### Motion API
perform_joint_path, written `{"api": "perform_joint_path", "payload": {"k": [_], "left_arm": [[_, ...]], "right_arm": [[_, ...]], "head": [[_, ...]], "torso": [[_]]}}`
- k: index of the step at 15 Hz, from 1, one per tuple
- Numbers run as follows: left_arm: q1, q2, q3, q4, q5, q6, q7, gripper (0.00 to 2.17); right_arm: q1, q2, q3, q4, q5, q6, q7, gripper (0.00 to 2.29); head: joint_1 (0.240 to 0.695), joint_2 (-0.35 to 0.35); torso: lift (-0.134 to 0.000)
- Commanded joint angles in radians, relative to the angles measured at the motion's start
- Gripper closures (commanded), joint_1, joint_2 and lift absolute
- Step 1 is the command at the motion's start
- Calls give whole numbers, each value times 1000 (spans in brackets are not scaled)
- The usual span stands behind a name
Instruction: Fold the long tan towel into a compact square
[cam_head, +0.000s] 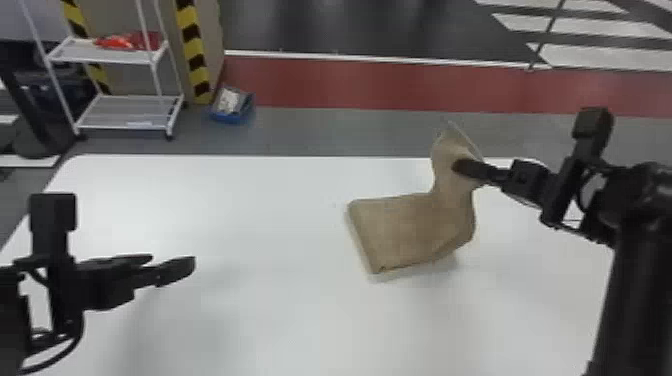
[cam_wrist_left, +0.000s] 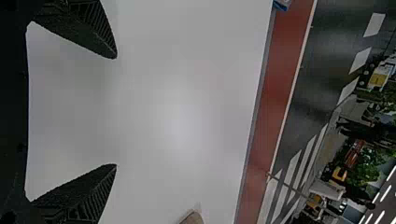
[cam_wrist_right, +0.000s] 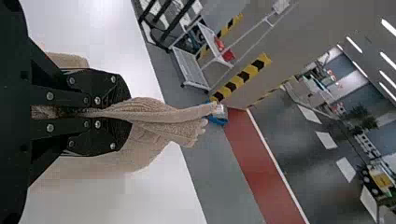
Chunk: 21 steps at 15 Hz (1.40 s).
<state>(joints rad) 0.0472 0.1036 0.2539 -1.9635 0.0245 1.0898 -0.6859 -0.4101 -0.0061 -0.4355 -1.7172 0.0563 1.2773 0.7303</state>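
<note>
Right fingers (cam_head: 465, 168) pinch the towel (cam_head: 407, 225), head view: one end raised, rest on the bench's (cam_head: 250, 225) right half. Probably mid-fold; next, lay that end over. Left wrist view: left fingers (cam_wrist_left: 91, 28) wide apart, empty. Right wrist view: towel held tight; white bench edge, trolley (cam_wrist_right: 189, 67) on grey floor (cam_wrist_right: 201, 154) beyond.

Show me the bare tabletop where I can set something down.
The white table has its widest free patch between the left gripper and the tan towel. Another lies on the towel's near side, bordered at right by the right arm. It's crowded at far right, where the right gripper pinches the towel's raised end.
</note>
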Motion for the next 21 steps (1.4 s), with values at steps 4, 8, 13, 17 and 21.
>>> {"api": "perform_joint_path", "payload": {"k": [4, 8, 13, 17, 21], "left_arm": [[6, 7, 16, 0, 5, -1, -3, 46], [6, 8, 13, 8, 5, -11, -1, 46], [6, 8, 18, 15, 5, -17, 0, 46], [6, 7, 13, 17, 6, -20, 0, 46], [6, 7, 16, 14, 6, -17, -1, 46]], "right_arm": [[63, 7, 162, -18, 45, -14, 0, 1359], [77, 7, 241, -19, 112, 1, 1, 1359], [100, 7, 302, -19, 139, 8, 24, 1355], [126, 7, 360, -21, 157, 8, 64, 1355], [154, 7, 382, -47, 152, 8, 152, 134]], "head": [[695, 13], [695, 42], [695, 65], [695, 92], [695, 126]], "torso": [[-125], [-125], [-125], [-125], [-125]]}}
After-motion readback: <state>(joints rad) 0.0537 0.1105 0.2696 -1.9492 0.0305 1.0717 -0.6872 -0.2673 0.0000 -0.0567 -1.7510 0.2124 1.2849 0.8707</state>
